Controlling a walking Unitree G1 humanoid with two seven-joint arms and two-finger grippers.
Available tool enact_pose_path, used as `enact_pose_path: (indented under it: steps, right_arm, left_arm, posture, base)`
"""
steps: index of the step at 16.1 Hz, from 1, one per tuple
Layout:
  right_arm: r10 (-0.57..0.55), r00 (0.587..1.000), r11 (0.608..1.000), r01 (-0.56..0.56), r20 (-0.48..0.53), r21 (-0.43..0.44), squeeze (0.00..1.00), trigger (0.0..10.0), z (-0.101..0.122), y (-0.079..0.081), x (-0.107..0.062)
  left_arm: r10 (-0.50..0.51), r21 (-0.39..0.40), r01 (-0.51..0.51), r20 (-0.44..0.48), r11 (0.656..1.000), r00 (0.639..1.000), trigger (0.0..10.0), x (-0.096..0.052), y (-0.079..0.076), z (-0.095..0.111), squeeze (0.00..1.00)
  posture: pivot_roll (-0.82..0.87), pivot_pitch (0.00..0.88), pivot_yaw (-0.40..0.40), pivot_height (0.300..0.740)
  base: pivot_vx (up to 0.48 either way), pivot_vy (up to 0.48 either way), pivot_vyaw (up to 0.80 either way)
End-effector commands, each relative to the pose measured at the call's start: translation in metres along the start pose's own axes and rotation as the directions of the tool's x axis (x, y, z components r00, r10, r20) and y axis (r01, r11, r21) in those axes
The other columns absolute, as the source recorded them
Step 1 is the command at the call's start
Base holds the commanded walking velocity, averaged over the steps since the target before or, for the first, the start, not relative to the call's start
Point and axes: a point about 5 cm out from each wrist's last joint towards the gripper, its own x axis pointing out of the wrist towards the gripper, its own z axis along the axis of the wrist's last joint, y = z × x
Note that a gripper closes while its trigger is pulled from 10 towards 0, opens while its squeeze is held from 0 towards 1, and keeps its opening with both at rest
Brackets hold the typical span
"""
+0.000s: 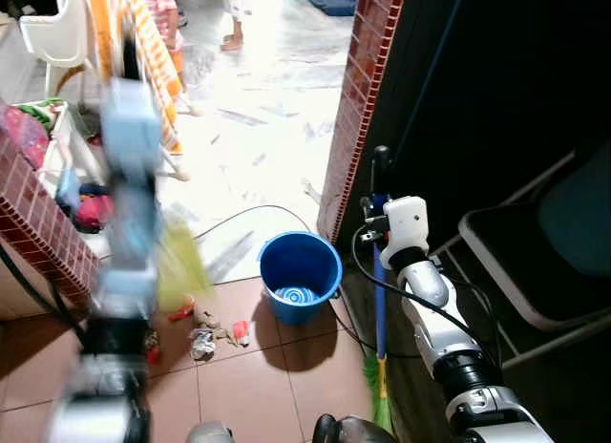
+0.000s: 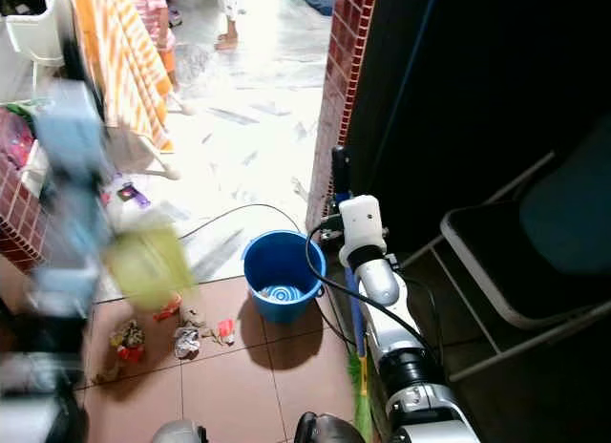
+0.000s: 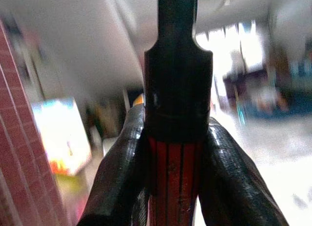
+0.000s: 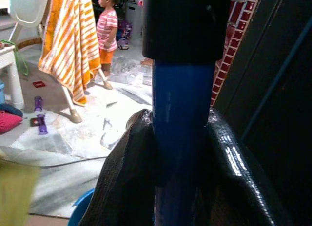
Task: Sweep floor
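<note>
My right gripper (image 4: 180, 162) is shut on the blue handle of a broom (image 1: 380, 300), just below the handle's black cap. The broom stands upright beside the brick pillar, its green bristles (image 1: 378, 390) on the floor. My left gripper (image 3: 176, 153) is shut on a red handle with a black end (image 3: 177, 84). The left arm (image 1: 124, 252) is raised and heavily blurred, with a yellow-green blur (image 1: 179, 262), apparently a dustpan, next to it. A small pile of litter (image 1: 215, 333) lies on the brown tiles left of the bucket.
A blue bucket (image 1: 299, 276) stands on the tiles by the red brick pillar (image 1: 358, 109), with a black cable (image 1: 250, 212) curving behind it. A folding chair (image 1: 535, 262) is at the right. Farther off are an orange striped towel (image 4: 68, 41) and a child (image 4: 106, 31).
</note>
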Motion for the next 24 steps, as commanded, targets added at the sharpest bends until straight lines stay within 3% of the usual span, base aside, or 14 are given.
enact_pose_path:
  steps: [1,4,5,7,9,13,17,24]
  right_arm:
    - [-0.024,1.000,0.999,0.024,-0.005,0.027,0.00,10.0,-0.003,-0.004,-0.003]
    - [-0.026,1.000,0.999,0.026,-0.012,0.034,0.00,10.0,-0.005,-0.001,-0.004]
    - [-0.023,1.000,0.999,0.023,-0.015,0.041,0.00,10.0,-0.006,0.002,-0.003]
    - [-0.010,1.000,0.998,0.010,-0.011,0.059,0.00,10.0,-0.006,0.005,-0.002]
    - [-0.025,1.000,0.993,0.026,-0.015,0.116,0.00,10.0,-0.005,0.008,0.001]
    - [0.006,1.000,0.991,-0.005,-0.006,0.131,0.00,10.0,-0.003,0.015,0.006]
    - [0.014,1.000,0.988,-0.015,0.010,0.155,0.00,10.0,0.001,0.017,0.009]
    - [0.027,1.000,0.988,-0.029,0.012,0.155,0.00,10.0,0.003,0.019,0.014]
  left_arm:
    - [-0.035,0.020,0.035,-0.030,0.999,0.999,10.0,-0.009,-0.008,-0.009,0.00]
    - [-0.025,0.024,0.027,-0.097,0.999,0.995,10.0,-0.028,-0.012,-0.026,0.00]
    - [-0.032,-0.026,0.028,-0.145,0.999,0.989,10.0,-0.034,-0.015,-0.033,0.00]
    - [-0.119,-0.066,0.110,-0.168,0.992,0.978,10.0,-0.043,-0.024,-0.038,0.00]
    - [-0.156,-0.008,0.158,-0.241,0.987,0.958,10.0,-0.058,-0.037,-0.056,0.00]
    - [-0.221,-0.074,0.208,-0.301,0.975,0.928,10.0,-0.077,-0.055,-0.069,0.00]
    - [-0.296,-0.101,0.279,-0.286,0.955,0.911,10.0,-0.084,-0.074,-0.064,0.00]
    - [-0.342,-0.112,0.324,-0.239,0.939,0.909,10.0,-0.083,-0.085,-0.056,0.00]
  posture:
    - [0.00,0.000,-0.055,0.740]
    - [0.00,0.000,-0.050,0.740]
    - [0.00,0.000,-0.048,0.740]
    - [0.01,0.000,-0.046,0.740]
    - [0.01,0.000,-0.043,0.740]
    - [0.00,0.000,-0.036,0.740]
    - [0.00,0.000,-0.036,0.740]
    - [-0.01,0.000,-0.033,0.740]
  base:
    - [0.000,0.000,0.00]
    - [0.000,0.000,0.00]
    - [0.000,0.000,0.00]
    - [0.000,0.000,0.00]
    - [0.000,0.000,0.00]
    - [0.000,0.000,0.11]
    - [0.000,0.336,0.62]
    - [0.000,0.480,0.00]
